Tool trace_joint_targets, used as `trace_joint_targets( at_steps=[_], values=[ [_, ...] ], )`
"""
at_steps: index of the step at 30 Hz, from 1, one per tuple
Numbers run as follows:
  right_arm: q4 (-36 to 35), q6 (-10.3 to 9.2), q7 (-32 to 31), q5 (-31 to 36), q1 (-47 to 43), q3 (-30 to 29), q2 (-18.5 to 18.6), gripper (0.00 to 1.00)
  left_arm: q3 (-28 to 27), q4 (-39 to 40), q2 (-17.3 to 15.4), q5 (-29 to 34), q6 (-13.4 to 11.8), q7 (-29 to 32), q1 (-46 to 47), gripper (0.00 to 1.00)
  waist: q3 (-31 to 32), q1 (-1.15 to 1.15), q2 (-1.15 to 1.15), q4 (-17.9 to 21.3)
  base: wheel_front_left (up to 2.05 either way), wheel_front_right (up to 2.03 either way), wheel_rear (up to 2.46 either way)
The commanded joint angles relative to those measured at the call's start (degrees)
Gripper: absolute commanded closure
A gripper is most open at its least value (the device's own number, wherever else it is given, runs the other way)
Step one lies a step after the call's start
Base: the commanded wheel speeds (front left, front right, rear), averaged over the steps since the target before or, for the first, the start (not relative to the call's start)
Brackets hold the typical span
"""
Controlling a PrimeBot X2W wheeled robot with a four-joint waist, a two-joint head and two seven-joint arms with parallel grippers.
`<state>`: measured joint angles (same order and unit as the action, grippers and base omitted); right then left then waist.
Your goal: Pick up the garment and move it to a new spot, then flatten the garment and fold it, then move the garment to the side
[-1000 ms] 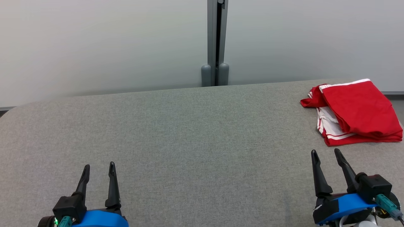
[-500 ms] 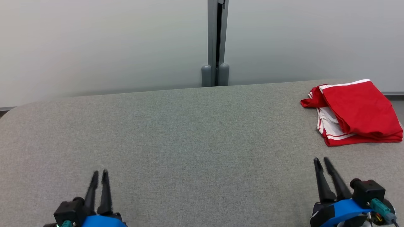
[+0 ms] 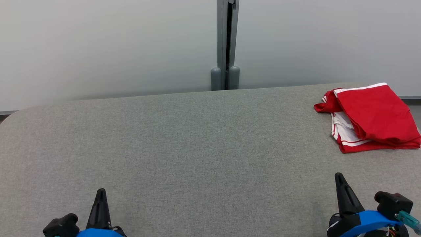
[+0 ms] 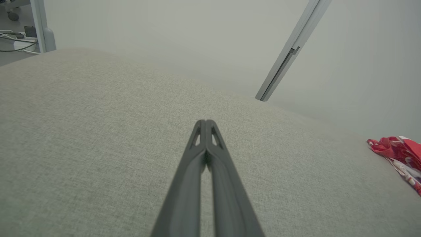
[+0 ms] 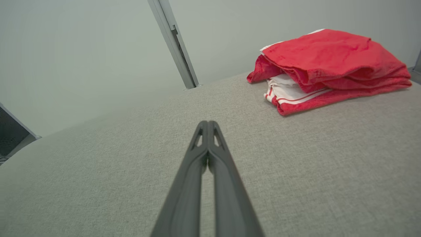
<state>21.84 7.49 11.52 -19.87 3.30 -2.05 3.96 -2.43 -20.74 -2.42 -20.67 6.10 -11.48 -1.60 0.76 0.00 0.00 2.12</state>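
The garment (image 3: 371,117) is red with white striped trim, folded into a compact stack at the far right of the grey fabric table (image 3: 197,141). The right wrist view has the garment (image 5: 329,69) at its upper right, and the left wrist view catches an edge of the garment (image 4: 399,154) at its right side. My left gripper (image 3: 100,192) sits at the lower left near the front edge, shut with nothing in it; its fingertips (image 4: 205,123) touch. My right gripper (image 3: 338,176) is at the lower right, well short of the garment, also shut and holding nothing, fingertips (image 5: 208,124) together.
A pale wall with a grey vertical post (image 3: 225,46) stands behind the table's far edge. The table's rounded left corner (image 3: 13,115) shows at the left. Cables and a stand (image 4: 23,36) lie on the floor past the table in the left wrist view.
Both grippers have gone from open to shut and have drawn back toward the bottom edge of the head view. The garment has stayed in place.
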Motion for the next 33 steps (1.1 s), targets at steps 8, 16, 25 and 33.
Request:
trace_joint_targets(
  at_steps=[8,16,25,33],
  values=[
    [-2.2,0.00,-2.3,-10.1,1.3,-0.7,-0.1,1.00,-0.6,2.0,-0.3,-9.9,0.3,2.3,2.5,1.00,-0.1,0.00,0.00,-0.2,0.00,0.00,0.00],
    [-2.9,0.00,-4.2,-17.4,1.6,-1.1,-0.2,1.00,-1.0,2.6,-0.4,-17.2,0.5,4.1,3.2,1.00,-0.1,0.00,0.00,-0.3,0.00,0.00,0.00],
    [-3.6,0.00,-6.1,-24.9,1.8,-1.6,-0.3,1.00,-1.5,3.2,-0.4,-24.6,0.6,6.0,4.0,1.00,-0.2,0.00,0.00,-0.5,0.00,0.00,0.00],
    [-4.1,0.00,-7.4,-30.3,2.0,-1.9,-0.4,1.00,-1.8,3.6,-0.4,-29.9,0.7,7.4,4.4,1.00,-0.3,0.00,0.00,-0.6,0.00,0.00,0.00]
  ],
)
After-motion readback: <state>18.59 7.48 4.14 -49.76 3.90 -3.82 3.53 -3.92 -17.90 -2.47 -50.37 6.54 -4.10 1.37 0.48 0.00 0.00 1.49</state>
